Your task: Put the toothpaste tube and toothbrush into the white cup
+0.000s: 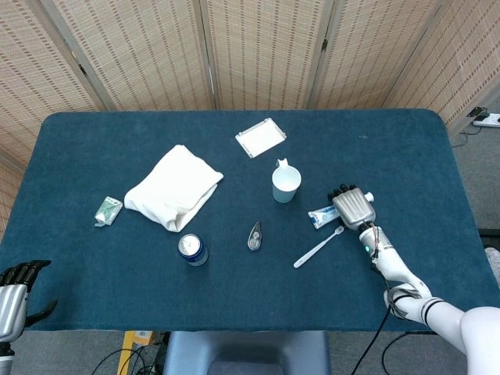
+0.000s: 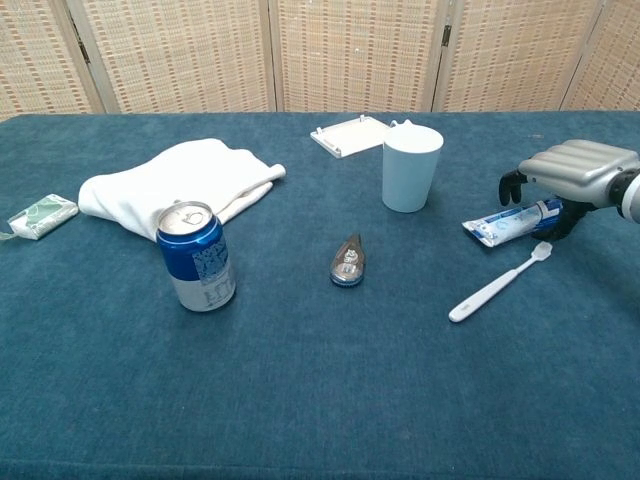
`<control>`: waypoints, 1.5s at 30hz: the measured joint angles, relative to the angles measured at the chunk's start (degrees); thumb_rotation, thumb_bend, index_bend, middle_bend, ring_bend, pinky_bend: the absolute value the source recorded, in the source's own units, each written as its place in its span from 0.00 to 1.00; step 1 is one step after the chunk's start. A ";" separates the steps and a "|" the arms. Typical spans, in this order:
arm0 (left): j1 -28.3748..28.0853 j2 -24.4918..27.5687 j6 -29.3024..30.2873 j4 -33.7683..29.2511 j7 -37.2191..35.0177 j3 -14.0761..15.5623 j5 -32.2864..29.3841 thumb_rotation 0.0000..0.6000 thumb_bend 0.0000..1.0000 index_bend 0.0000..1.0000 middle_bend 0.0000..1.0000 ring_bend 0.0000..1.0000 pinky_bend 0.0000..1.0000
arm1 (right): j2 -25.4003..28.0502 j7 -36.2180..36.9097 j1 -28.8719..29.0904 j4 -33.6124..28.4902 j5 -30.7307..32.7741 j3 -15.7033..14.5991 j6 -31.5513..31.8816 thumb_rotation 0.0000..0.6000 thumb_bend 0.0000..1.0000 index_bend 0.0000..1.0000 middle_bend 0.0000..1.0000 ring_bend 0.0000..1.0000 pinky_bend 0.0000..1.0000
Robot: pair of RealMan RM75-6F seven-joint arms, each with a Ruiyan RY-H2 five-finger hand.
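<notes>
The white cup [image 1: 286, 184] [image 2: 412, 167] stands upright right of the table's middle. To its right the toothpaste tube [image 1: 322, 216] [image 2: 505, 222] lies flat on the cloth, and the white toothbrush [image 1: 319, 248] [image 2: 500, 283] lies just in front of it. My right hand [image 1: 353, 207] [image 2: 578, 172] hovers palm down over the tube's cap end. Its fingers hang down around the tube without lifting it. My left hand [image 1: 12, 293] rests off the table's near left corner, holding nothing, and shows only in the head view.
A white towel [image 1: 173, 187] [image 2: 180, 185] lies at the left. A blue can [image 1: 191, 249] [image 2: 196, 256] stands near the front, with a small grey dispenser [image 1: 255, 234] [image 2: 347, 262] beside it. A green packet [image 1: 108, 210] lies far left and a white tray [image 1: 260, 137] behind the cup.
</notes>
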 measured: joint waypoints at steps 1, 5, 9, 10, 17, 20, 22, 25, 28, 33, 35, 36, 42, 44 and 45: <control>0.06 0.01 0.00 0.07 -0.08 0.01 -0.03 1.00 0.27 0.27 0.26 0.22 0.23 | -0.31 0.00 0.11 0.45 0.05 -0.11 -0.07 1.00 0.21 0.33 0.39 0.21 0.32; 0.38 -0.05 0.11 0.52 -0.58 0.07 -0.19 1.00 0.27 0.28 0.26 0.22 0.23 | -1.54 0.01 0.30 2.48 0.10 -0.55 0.29 1.00 0.28 0.43 0.47 0.22 0.32; 0.58 -0.09 0.30 0.83 -0.95 0.06 -0.11 1.00 0.27 0.29 0.26 0.22 0.23 | -2.38 1.38 0.32 4.36 0.00 -0.62 1.30 1.00 0.33 0.56 0.56 0.28 0.32; 0.64 -0.07 0.39 0.89 -1.04 0.06 -0.03 1.00 0.27 0.29 0.26 0.22 0.23 | -2.52 1.92 0.32 4.77 -0.05 -0.61 1.57 1.00 0.34 0.58 0.58 0.29 0.32; 0.79 0.06 0.27 0.86 -0.99 0.00 -0.16 1.00 0.27 0.29 0.26 0.22 0.23 | -1.90 8.05 0.23 4.12 -0.66 0.11 4.36 1.00 0.37 0.66 0.64 0.36 0.32; 0.90 0.19 0.29 0.79 -0.99 -0.04 -0.27 1.00 0.27 0.29 0.26 0.22 0.23 | -0.18 11.73 -0.01 1.01 -0.77 0.87 5.74 1.00 0.37 0.67 0.64 0.37 0.32; 0.94 0.33 0.29 0.70 -0.94 -0.09 -0.34 1.00 0.27 0.29 0.26 0.22 0.23 | 1.39 14.01 -0.21 -1.70 -0.82 1.42 6.57 1.00 0.37 0.67 0.65 0.37 0.32; 1.02 0.59 0.44 0.52 -0.86 -0.13 -0.24 1.00 0.27 0.29 0.26 0.22 0.23 | 4.60 18.11 -0.62 -7.28 -0.75 2.57 7.91 1.00 0.37 0.67 0.65 0.37 0.32; 1.08 0.79 0.58 0.28 -0.80 -0.15 -0.10 1.00 0.27 0.29 0.26 0.22 0.23 | 8.15 22.91 -1.06 -13.43 -0.30 4.12 8.90 1.00 0.37 0.67 0.65 0.39 0.32; 1.24 1.10 0.85 0.03 -0.94 -0.11 0.24 1.00 0.27 0.29 0.26 0.22 0.23 | 13.90 31.39 -1.49 -22.16 1.89 7.54 9.18 1.00 0.37 0.67 0.66 0.42 0.32; 1.26 1.19 0.90 -0.09 -0.91 -0.15 0.27 1.00 0.27 0.29 0.26 0.22 0.23 | 15.24 34.26 -1.38 -23.89 2.95 9.00 9.07 1.00 0.37 0.67 0.65 0.42 0.32; 1.26 1.22 0.93 -0.16 -0.90 -0.16 0.33 1.00 0.27 0.29 0.26 0.22 0.23 | 15.31 35.36 -1.27 -24.25 3.37 9.63 9.11 1.00 0.37 0.67 0.65 0.42 0.32; 1.34 1.26 1.42 -0.53 -0.97 -0.19 0.96 1.00 0.27 0.29 0.26 0.22 0.23 | 10.83 42.11 1.06 -22.46 6.45 13.36 8.98 1.00 0.37 0.67 0.65 0.42 0.32; 1.49 1.33 1.56 -0.58 -0.94 -0.16 0.95 1.00 0.27 0.29 0.26 0.22 0.23 | 8.44 44.59 2.34 -21.07 7.72 14.66 8.56 1.00 0.37 0.67 0.65 0.42 0.32; 1.55 1.35 1.61 -0.57 -0.94 -0.16 0.90 1.00 0.27 0.29 0.26 0.22 0.23 | 7.47 45.53 2.93 -20.36 8.22 15.15 8.29 1.00 0.37 0.67 0.65 0.42 0.32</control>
